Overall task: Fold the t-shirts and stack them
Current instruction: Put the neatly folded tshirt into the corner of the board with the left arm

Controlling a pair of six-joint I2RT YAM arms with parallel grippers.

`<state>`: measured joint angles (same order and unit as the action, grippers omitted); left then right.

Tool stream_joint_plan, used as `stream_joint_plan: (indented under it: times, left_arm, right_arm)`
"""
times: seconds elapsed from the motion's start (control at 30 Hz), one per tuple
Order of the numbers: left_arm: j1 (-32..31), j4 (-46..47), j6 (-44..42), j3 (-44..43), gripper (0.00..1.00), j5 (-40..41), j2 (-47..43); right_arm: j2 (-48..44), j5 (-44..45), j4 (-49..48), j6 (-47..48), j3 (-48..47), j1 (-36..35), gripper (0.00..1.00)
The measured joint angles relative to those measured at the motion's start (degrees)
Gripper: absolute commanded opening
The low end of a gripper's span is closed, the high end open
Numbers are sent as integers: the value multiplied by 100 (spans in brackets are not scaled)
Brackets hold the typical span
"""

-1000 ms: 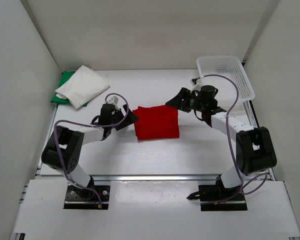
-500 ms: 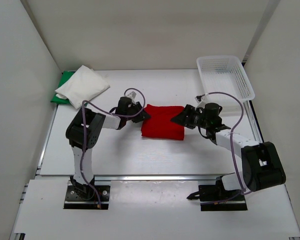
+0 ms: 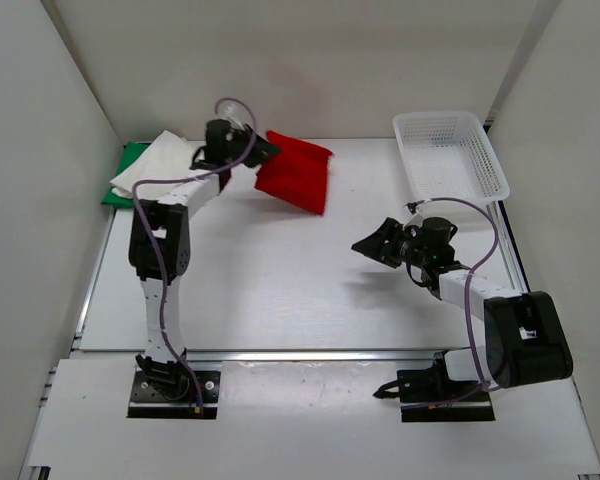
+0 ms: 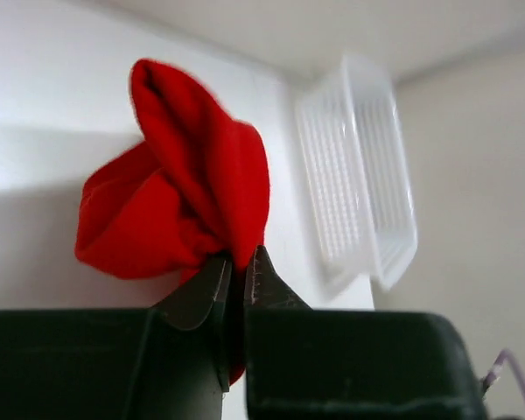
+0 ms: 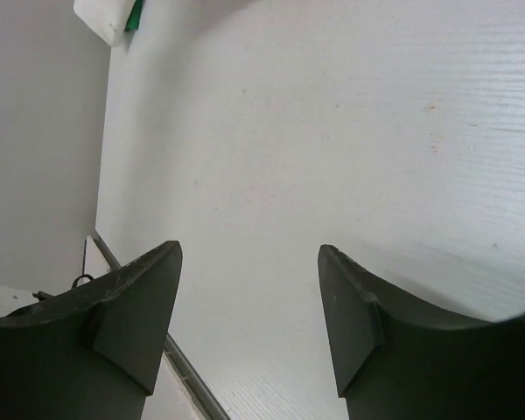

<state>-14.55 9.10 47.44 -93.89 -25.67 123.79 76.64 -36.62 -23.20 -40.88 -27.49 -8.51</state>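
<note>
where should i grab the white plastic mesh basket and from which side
Take the white plastic mesh basket by its near rim, from above, pinching the wall inside and out. It stands upright and open-topped, and its walls look thin enough to pinch.

Green t-shirt (image 3: pixel 114 192), far left, lies largely beneath the white t-shirt (image 3: pixel 152 160); only its left margin shows. The right wrist view cuts both off at its top edge. Red t-shirt (image 4: pixel 179 197): the pinched left edge is hidden behind the left gripper (image 4: pixel 238 273). Mesh basket (image 4: pixel 359 175) is blurred in the left wrist view.
</note>
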Motion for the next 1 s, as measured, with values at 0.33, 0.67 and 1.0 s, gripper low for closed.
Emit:
stream_joint_plan:
  times: [0.33,0.67,1.0]
  left_arm:
    - [3082,356,468,1169,99,131,-1434]
    - [3801,748,730,4194,99,1012,-3355]
    - [1775,157,-376,5571,99,1530,-4937]
  right_arm:
    - [140,-245,-70,37,-2,-155,63]
    - [162,-153,138,240,-22,-852,99]
    - [-435,400,326,332,437,-1460,99]
